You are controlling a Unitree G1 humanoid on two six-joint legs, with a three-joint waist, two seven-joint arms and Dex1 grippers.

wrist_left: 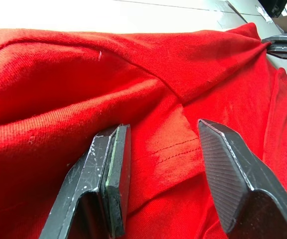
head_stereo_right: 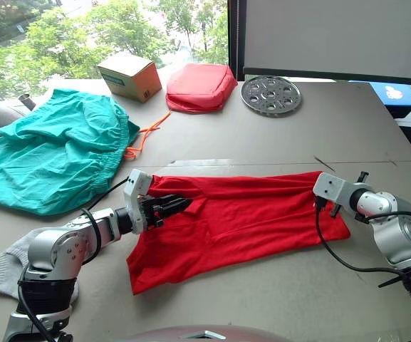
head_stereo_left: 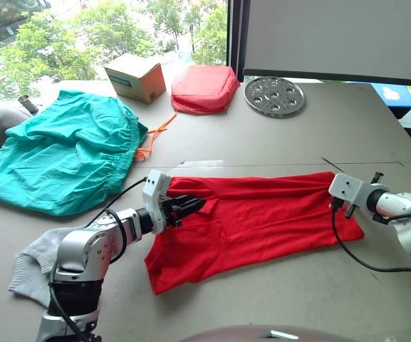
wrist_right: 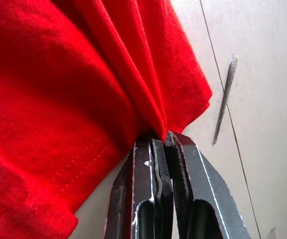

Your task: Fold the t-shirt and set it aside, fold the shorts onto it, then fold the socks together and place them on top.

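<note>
Left eye view puts the socks nearest, a grey heap at the near left edge of the table, tucked behind the left arm and waiting their turn. Just beyond, the t-shirt lies spread across the middle, stretched lengthwise between both arms. The left gripper hovers over the shirt's left end with its fingers parted, red cloth lying between them but not yet pinched. At the right end, the right gripper is clamped tight on a bunched fold of the shirt, probably to anchor that side for the fold. Farther left, the shorts sit crumpled, orange drawstring trailing, parked until the shirt is done. At the far edge rest a cardboard box, a red pouch and a perforated metal disc.
</note>
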